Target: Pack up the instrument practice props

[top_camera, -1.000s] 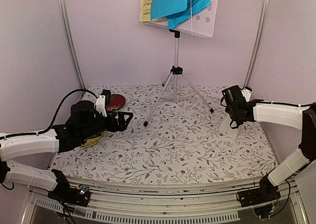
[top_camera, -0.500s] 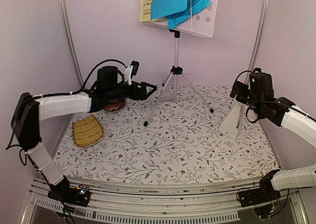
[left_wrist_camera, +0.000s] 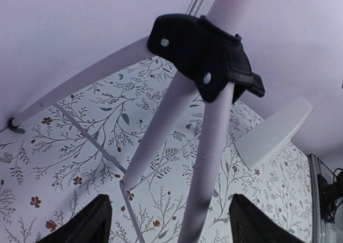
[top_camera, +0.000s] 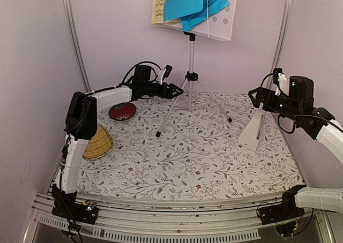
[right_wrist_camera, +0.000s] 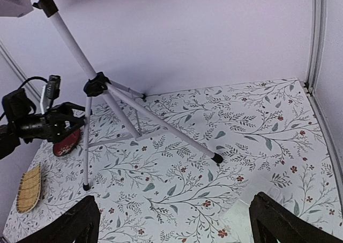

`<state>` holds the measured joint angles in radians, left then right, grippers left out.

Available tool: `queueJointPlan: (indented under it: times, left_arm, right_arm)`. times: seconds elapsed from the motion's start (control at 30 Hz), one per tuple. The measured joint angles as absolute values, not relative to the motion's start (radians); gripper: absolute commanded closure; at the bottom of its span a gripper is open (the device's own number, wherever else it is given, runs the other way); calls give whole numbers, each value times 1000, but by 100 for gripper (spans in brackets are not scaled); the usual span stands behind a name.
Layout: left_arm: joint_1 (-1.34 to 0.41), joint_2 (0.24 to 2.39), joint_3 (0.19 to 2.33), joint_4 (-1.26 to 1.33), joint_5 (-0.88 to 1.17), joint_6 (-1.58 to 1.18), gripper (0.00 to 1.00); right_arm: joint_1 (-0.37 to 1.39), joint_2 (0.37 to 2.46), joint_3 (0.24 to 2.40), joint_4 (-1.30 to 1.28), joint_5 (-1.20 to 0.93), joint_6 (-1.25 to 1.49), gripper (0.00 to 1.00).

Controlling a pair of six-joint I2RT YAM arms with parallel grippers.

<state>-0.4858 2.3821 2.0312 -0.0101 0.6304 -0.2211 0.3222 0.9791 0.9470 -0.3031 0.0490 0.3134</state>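
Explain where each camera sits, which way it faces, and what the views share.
Top external: above and behind the bases, looking down over the table; left arm and right arm show.
Left wrist: just left of the tripod's black hub, looking past its legs toward the metronome; its open jaws at the bottom edge.
Right wrist: high on the right, looking down and left toward the red dish and bamboo tray; its open jaws at the bottom corners.
Shared: all three show the hub.

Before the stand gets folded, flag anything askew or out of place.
The blue music sheets sit crooked on the music-stand desk, overlapping at different angles and partly covering the pale-yellow sheet. Nothing else looks spilled or damaged.
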Motion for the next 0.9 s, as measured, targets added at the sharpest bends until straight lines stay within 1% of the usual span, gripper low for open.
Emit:
queueJointPlan:
  times: [0.1, 0.17, 0.2, 0.23, 0.37, 0.4, 0.53, 0.63, 0.8, 0.9]
  left_arm:
    - [-484, 2426, 2083, -40, 706, -202, 35]
    - [-484, 2439, 2091, -40, 760, -199, 43]
    - [-484, 2444, 2092, -36, 790, -203, 49]
    - [-484, 2448, 2093, -27, 820, -209, 56]
    - [-483, 2469, 2098, 24, 888, -250, 95]
    - [-482, 2474, 2098, 36, 893, -260, 100]
    - [-477, 2478, 2069, 103, 931, -276, 100]
    - [-477, 2432, 1972, 182, 902, -292, 100]
    - [-483, 2239, 1657, 299, 793, -302, 100]
    - [-500, 2101, 1447, 368, 684, -319, 100]
  right_arm:
    - [320, 954, 945, -302, 4, 314, 1]
    - [320, 940, 942, -302, -12, 315, 1]
    - [320, 932, 940, -302, -20, 317, 1]
    - [320, 925, 939, -302, -24, 318, 1]
    - [320, 905, 934, -303, -40, 324, 1]
    - [320, 901, 933, -304, -44, 325, 1]
    - [320, 875, 920, -309, -59, 329, 1]
    - [319, 857, 915, -315, -63, 332, 1]
    - [319, 849, 905, -319, -66, 336, 1]
    - [319, 846, 896, -322, -67, 344, 1]
